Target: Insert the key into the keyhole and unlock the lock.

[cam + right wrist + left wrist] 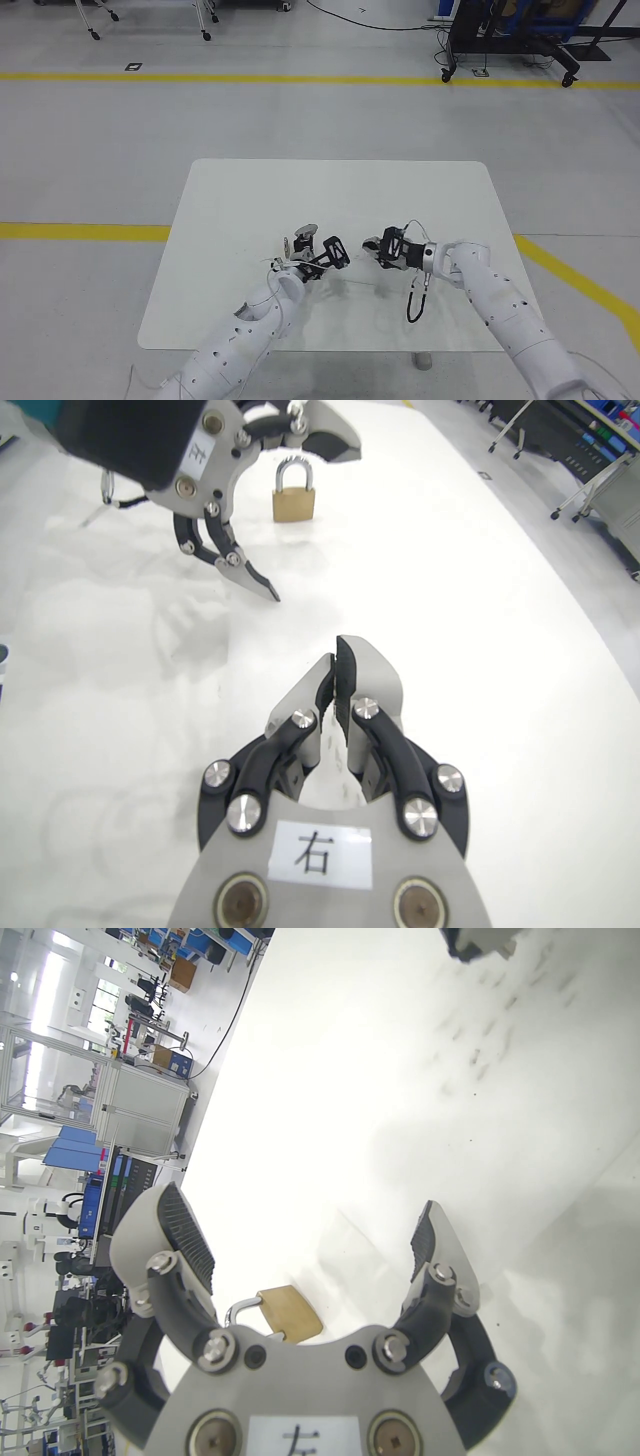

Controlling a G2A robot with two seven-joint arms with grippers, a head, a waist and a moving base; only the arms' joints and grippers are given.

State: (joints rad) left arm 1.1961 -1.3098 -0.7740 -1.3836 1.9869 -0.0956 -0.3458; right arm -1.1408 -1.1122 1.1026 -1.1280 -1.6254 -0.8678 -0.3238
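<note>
- The lock (293, 504) is a small brass padlock with a steel shackle (294, 470). It sits on the white table (450, 610) just beside the left gripper's palm, on the side turned away from the right gripper. Nothing touches it. It stands on its base.
- Handling, as a judgement: it is solid metal, so dense for its size and fully stiff. The brass faces are smooth and could slip or twist under a light pinch.
- The best hold is probably across the two broad faces of the body, low enough to keep it steady. The base with the keyhole should stay bare and turned toward the other arm.
- The shackle is a poor place to grip. It is thin and round, so the body would likely swing from it.
- The left gripper (300, 1200) is spread wide, its ribbed pads (185, 1228) well apart with bare table between them. It holds nothing. The lock is back near its palm rather than between the pads, so the gripper would need to shift or turn before closing on it.
- The right gripper (335, 650) faces the left one from near by, with the lock beyond the left gripper from where it sits. Its pads are pressed together.
- Whether the key is pinched between those pads is too fine to tell. A key would be thin, rigid and light, and easy to tilt in the pads, so it would need a firm pinch on its bow.
- The task looks to be at its start, with the lock not yet held.
</note>
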